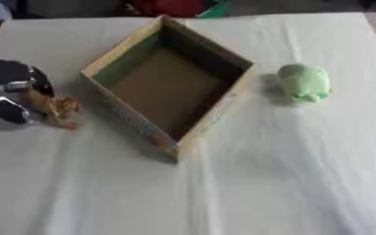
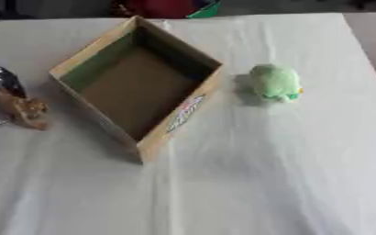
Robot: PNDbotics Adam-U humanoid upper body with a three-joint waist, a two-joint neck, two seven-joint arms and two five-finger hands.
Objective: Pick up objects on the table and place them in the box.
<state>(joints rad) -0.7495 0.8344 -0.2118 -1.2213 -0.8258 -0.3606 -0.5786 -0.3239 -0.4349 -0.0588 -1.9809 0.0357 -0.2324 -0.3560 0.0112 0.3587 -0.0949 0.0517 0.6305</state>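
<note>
Box empty, my L hand at brown toy — R hand not in view.
Table (image 1: 287,183) w/ white cloth; cardboard box (image 1: 168,87) open at centre; my left hand (image 1: 11,92) left of it, fingers curled on brown toy (image 1: 59,109); green plush (image 1: 303,81) right of box. Risk — toy clips the near box wall on transfer, drops outside.

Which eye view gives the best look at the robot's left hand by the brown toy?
The left eye view: the left hand shows almost whole there, left of the box, touching the brown toy. The right eye view shows only its edge, cut off at the picture's left side beside the toy.
</note>
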